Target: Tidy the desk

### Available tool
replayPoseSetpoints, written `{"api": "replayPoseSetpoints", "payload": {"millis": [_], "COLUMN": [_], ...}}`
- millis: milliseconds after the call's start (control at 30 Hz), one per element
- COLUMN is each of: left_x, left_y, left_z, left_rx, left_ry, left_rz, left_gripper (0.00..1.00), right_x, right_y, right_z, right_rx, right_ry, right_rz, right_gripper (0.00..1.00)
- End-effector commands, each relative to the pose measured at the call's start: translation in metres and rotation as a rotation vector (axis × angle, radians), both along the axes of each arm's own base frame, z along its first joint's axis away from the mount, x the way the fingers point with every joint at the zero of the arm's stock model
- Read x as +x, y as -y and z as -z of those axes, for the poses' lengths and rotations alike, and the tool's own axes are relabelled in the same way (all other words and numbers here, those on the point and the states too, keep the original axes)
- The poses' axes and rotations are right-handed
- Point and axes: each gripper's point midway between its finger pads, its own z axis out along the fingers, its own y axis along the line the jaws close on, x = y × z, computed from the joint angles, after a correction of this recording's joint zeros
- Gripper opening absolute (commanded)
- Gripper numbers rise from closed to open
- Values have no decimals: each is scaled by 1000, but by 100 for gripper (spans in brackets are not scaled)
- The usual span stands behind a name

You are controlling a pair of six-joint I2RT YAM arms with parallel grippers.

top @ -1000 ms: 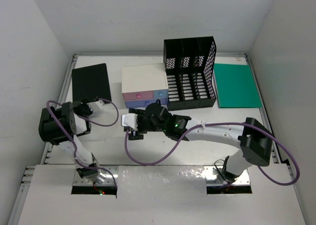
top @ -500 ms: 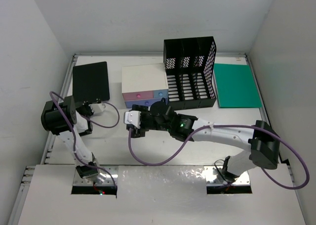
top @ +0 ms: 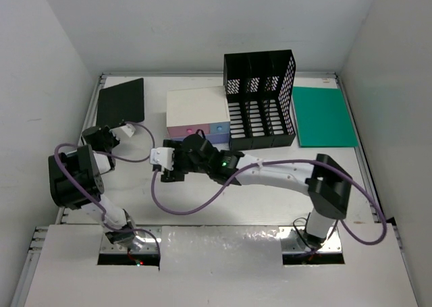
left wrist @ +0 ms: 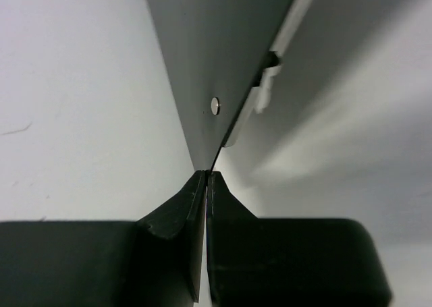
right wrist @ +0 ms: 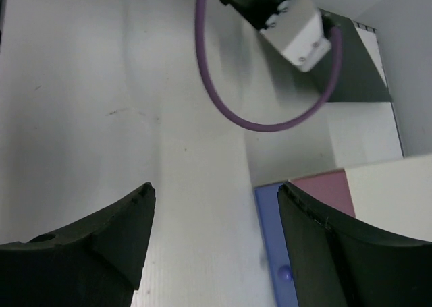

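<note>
The desk is a white tabletop with a thin grey rim. A thin black pad lies at its far left, with one side lifted. My left gripper is shut on the pad's near edge. In the left wrist view the fingertips pinch the dark sheet edge-on. My right gripper is open and empty, well above the desk just left of the small drawer box. In the right wrist view its jaws stand wide apart with bare desk between them, and the blue drawer is at the right finger.
A black mesh file organizer stands right of the drawer box. A green folder lies flat at the far right. The left arm's purple cable and white wrist camera hang ahead of my right gripper. White walls close off three sides.
My left gripper has moved toward the far left corner, carrying the black pad with it and tilting it. My right gripper has moved slightly left and farther back.
</note>
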Motion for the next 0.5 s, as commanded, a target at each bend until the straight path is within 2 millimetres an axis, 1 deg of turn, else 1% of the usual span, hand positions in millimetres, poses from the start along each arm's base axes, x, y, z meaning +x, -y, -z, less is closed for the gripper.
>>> {"api": "replayPoseSetpoints", "payload": {"millis": [0,67,100,167,233,267,333,367,400,433,467], "left_x": [-2,-2,-2,-3,-3,-2,0,1,0,0,-1], "left_y": [13,14,15,14,13,12,12,14,14,14,13], "left_z": [-5,-9,-13,-19,-24,-26,-31,-34,-36,-36,-37], "left_rx": [-133,-141,-139,-122,-118,-123,-151,-161,-163,-158,-151], "left_ry": [-12,-13,-6,4,8,10,5,7,7,6,5], "left_rz": [31,34,38,40,38,36,37,44,43,45,44], "left_gripper": [0,0,0,0,0,0,0,0,0,0,0], "right_x": [3,7,11,18,22,21,14,5,5,1,-4], "right_y": [-29,-37,-41,-47,-47,-45,-45,-36,-37,-34,-25], "right_z": [-4,-4,-6,3,10,15,10,12,-3,-8,-6], "right_rx": [-6,-8,-17,-51,-85,-97,-50,-25,53,94,127], "right_ry": [78,144,208,290,319,327,328,300,326,324,276], "right_rz": [-111,-141,-163,-191,-196,-205,-230,-234,-225,-232,-219], "right_gripper": [71,69,68,64,61,60,60,60,60,60,60]}}
